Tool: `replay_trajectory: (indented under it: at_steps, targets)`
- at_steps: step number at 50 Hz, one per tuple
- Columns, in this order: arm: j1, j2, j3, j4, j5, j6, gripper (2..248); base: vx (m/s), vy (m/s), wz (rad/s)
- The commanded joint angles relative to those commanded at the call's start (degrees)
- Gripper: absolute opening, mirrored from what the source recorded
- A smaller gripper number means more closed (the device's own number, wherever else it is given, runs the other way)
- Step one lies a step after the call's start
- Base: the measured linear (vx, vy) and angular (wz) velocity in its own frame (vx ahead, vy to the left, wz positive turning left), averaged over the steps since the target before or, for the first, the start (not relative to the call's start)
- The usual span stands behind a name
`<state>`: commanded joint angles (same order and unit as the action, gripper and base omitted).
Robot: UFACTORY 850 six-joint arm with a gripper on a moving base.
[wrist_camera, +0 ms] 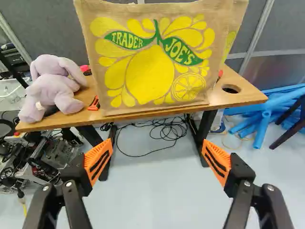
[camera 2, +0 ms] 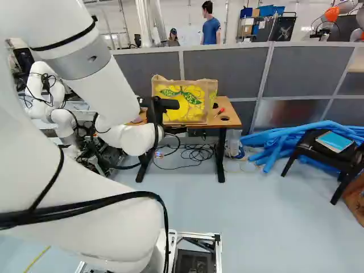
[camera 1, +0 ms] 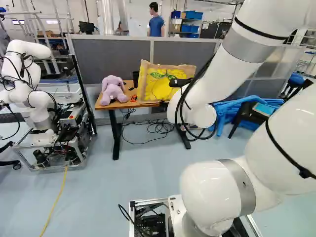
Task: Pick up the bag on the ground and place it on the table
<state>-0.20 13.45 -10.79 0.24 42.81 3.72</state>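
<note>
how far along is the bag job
The placing looks done: the bag stands on the table, beside the purple plush toy. Nothing is in hand: the gripper is open, with no item between its fingers. Probably all that is left, if anything, is drawing the arm back.

Room to pass between wide-set fingers (wrist_camera: 98,161) and ahead, up to front edge of counter (wrist_camera: 248,97). Upright tote bag (wrist_camera: 143,71) blocks middle of counter; grey partition (camera 2: 227,74) stands behind. Narrow gap between bag and purple plush toy (wrist_camera: 59,86), orange-handled tool (wrist_camera: 94,103) lying there. Wider room at bag's other side, by round hole (wrist_camera: 232,89). Under counter, black cables (wrist_camera: 167,136) tangle between two legs; blue tubes (wrist_camera: 279,102) crowd floor beyond hole end.
</note>
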Motion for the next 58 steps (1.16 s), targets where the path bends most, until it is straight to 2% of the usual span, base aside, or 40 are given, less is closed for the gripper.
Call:
replay_trajectory:
  at_steps: [28, 58]
  targets:
    - [0.17, 2.12, 4.82, -0.2, 5.98, -3.09, 247, 0.0, 0.0, 0.0]
    - [0.2, 2.55, 5.79, -0.24, 7.19, -3.72, 247, 0.0, 0.0, 0.0]
